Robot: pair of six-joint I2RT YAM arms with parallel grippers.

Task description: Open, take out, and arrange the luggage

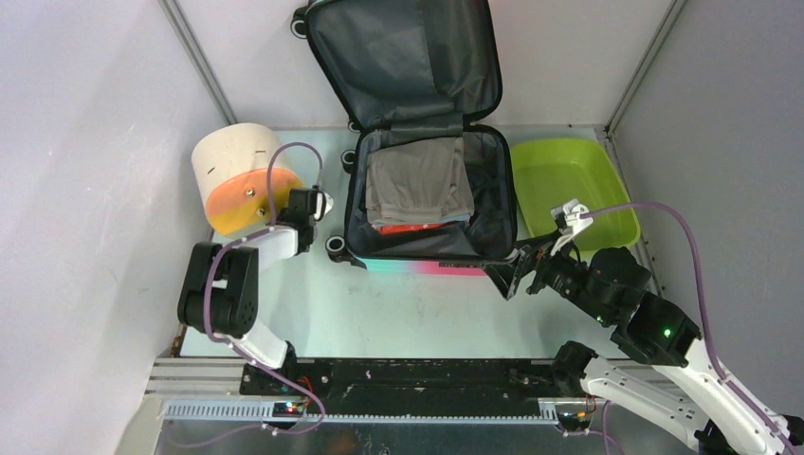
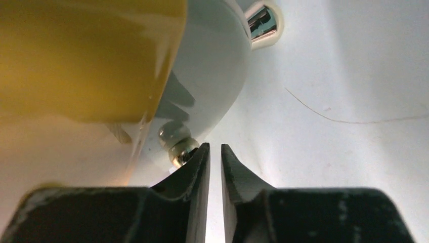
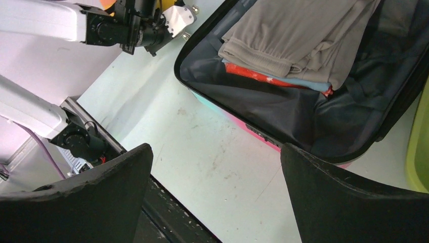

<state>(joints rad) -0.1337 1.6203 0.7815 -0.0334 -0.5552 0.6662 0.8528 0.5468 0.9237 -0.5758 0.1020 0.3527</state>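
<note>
The top view's far edge cuts off the luggage lid, so you cannot see its end. Under the grey garment, only thin red and blue edges of other clothes show. In your left wrist view the cylinder is blurred and cropped at the left.

Open suitcase in the middle, lid raised, folded clothes inside. Green tub just right, cylinder left. Right gripper spread near front corner.
</note>
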